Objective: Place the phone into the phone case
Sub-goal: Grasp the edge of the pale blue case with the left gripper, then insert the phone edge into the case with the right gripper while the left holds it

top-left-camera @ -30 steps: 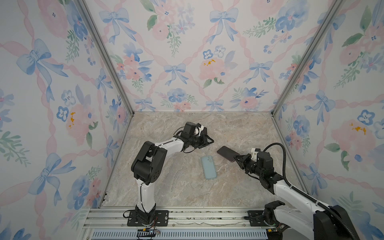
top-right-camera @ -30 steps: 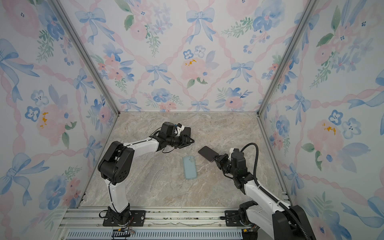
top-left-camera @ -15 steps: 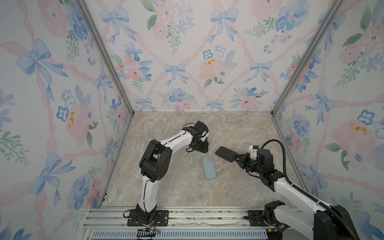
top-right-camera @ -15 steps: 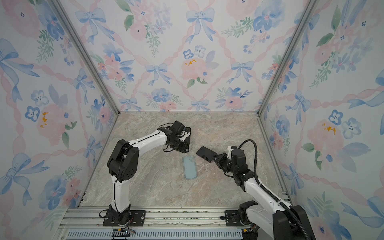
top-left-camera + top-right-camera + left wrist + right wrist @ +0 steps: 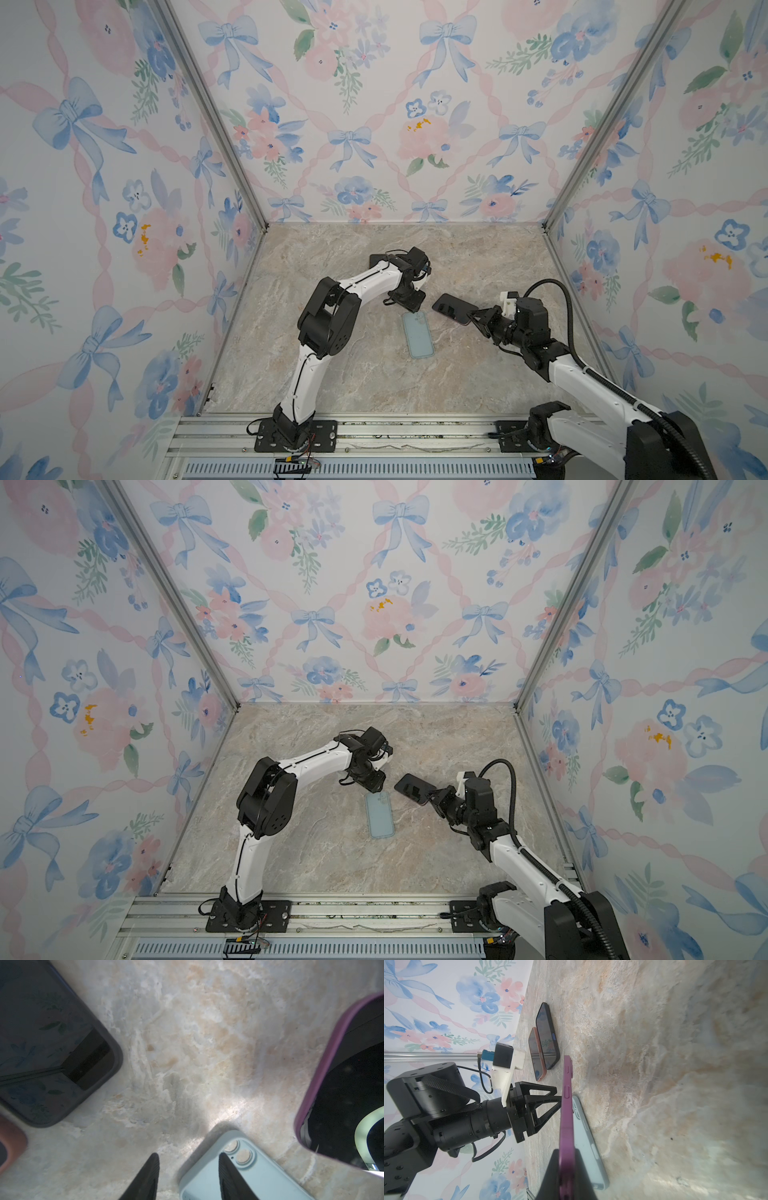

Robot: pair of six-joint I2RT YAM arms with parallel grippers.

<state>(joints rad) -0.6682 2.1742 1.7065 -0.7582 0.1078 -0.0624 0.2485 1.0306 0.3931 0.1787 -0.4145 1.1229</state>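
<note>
While the right gripper [image 5: 473, 320] pinches one end of a slim, purple-edged phone [image 5: 453, 308] above the veined, marble-patterned bench [image 5: 374, 374], a matte pale-blue phone case [image 5: 417, 334] with rounded corners lies flat nearby; the left gripper [image 5: 188, 1155] hovers half-open, empty, at its camera cutout, possibly touching.

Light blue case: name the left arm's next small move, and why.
Probably lower the left gripper to pin the light blue case at its camera end: its fingers stand open there, and the right gripper holds the purple phone in the air beside the case, not yet in it.
</note>
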